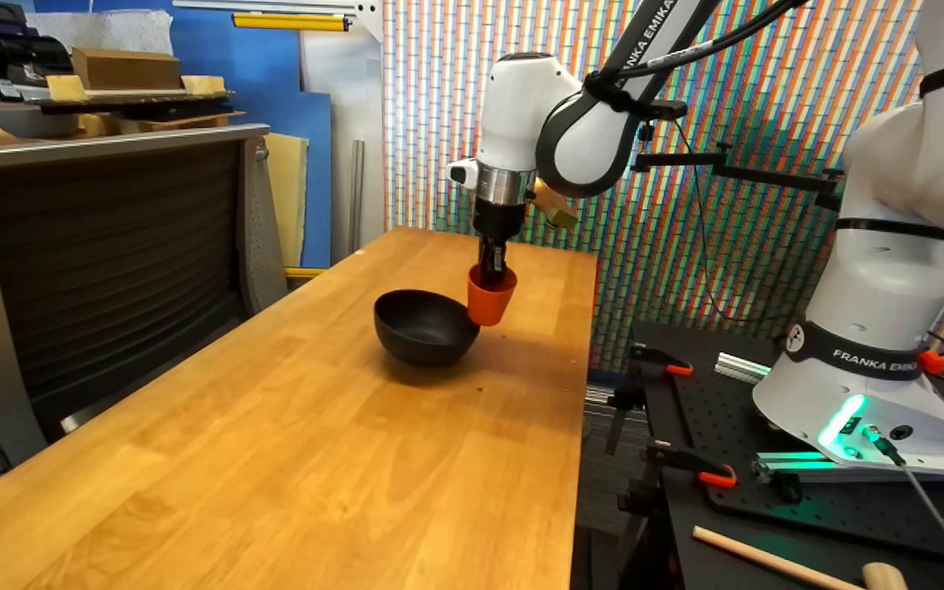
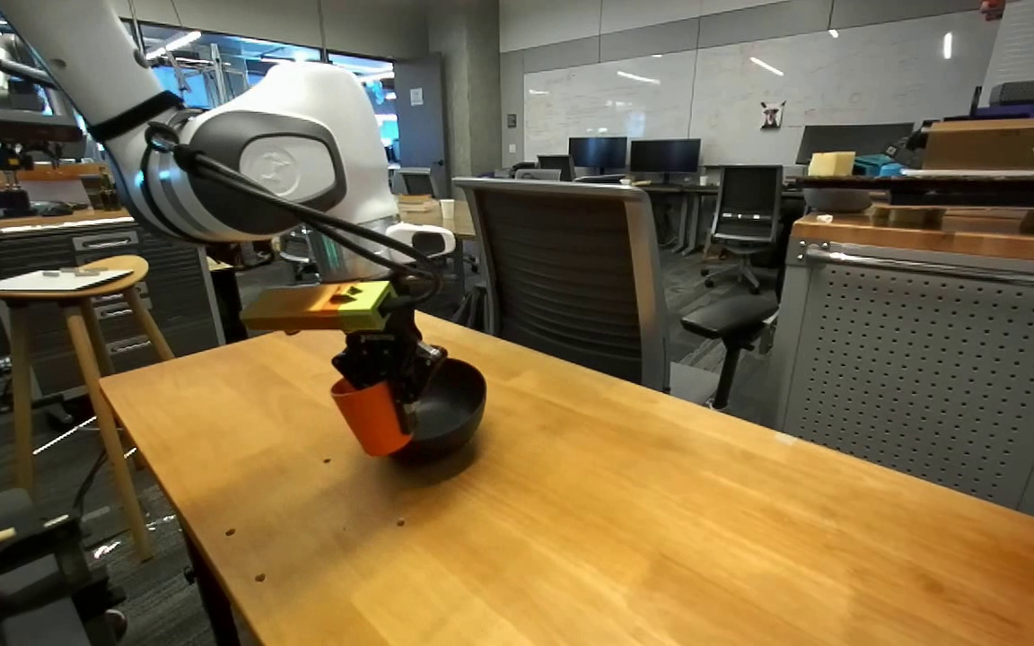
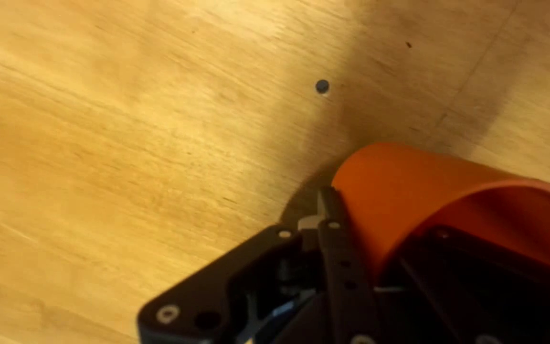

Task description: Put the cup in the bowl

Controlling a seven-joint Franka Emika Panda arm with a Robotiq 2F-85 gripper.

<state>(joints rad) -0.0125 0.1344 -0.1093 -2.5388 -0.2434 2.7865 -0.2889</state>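
The orange-red cup is in my gripper, held slightly tilted beside the black bowl. In both exterior views the cup overlaps the bowl's near-robot side; it seems raised above the table. An exterior view shows the cup in front of the bowl, with one finger of the gripper outside the cup. In the wrist view the gripper pinches the wall of the cup, one finger outside and one inside, its tip hidden. The bowl is out of the wrist view.
The wooden table carries the bowl. An office chair stands along its far side. The robot's base sits on a black bench across a gap from the table edge. A stool stands beyond the table's end.
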